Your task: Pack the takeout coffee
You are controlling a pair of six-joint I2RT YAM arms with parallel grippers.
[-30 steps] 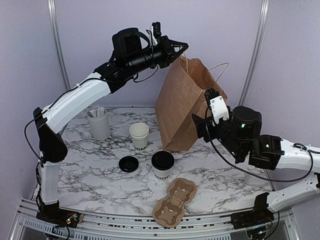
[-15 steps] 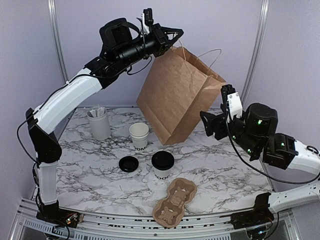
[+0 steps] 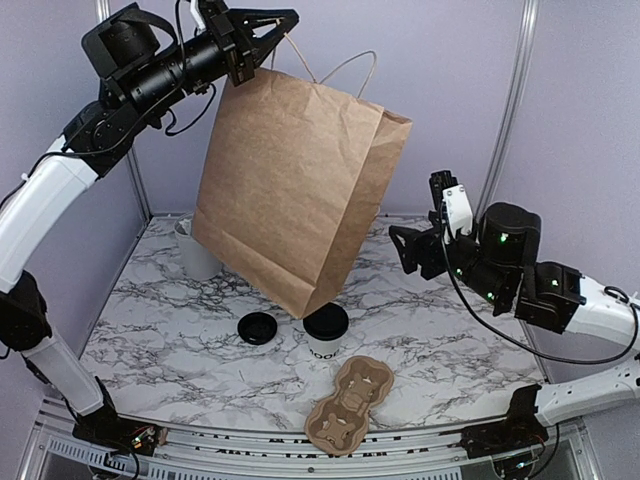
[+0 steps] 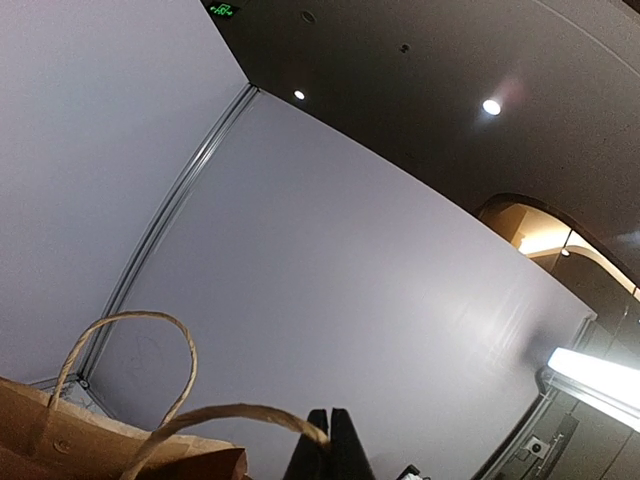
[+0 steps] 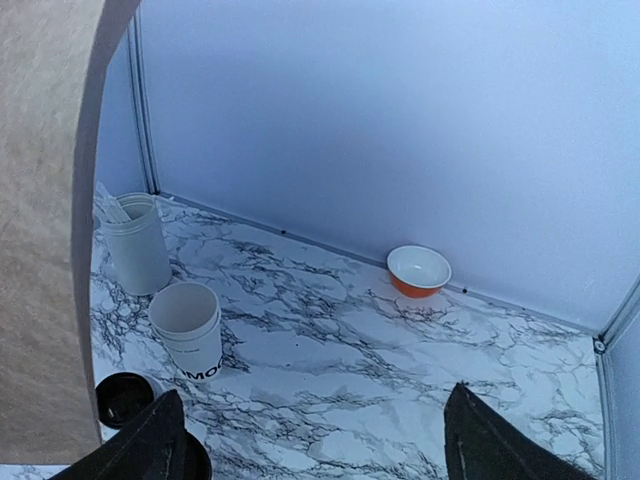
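The takeout coffee (image 3: 325,334), a white paper cup with black lettering and a black lid, stands at the front middle of the marble table. A brown paper bag (image 3: 296,190) hangs tilted above it, its bottom corner just behind the cup. My left gripper (image 3: 266,24) is high at the upper left, shut on one twine handle (image 4: 240,413) of the bag. My right gripper (image 3: 417,208) hovers open and holding nothing to the right of the bag. In the right wrist view a second lettered cup (image 5: 188,328) stands open, without a lid.
A loose black lid (image 3: 258,327) lies left of the lidded cup. A cardboard cup carrier (image 3: 350,402) lies near the front edge. A white canister of sticks (image 5: 137,240) stands at the back left and an orange bowl (image 5: 419,271) by the back wall.
The left arm has swung the bag up and to the left, off the table. The right gripper has let go of the bag's side, opened wider and stayed in about the same place.
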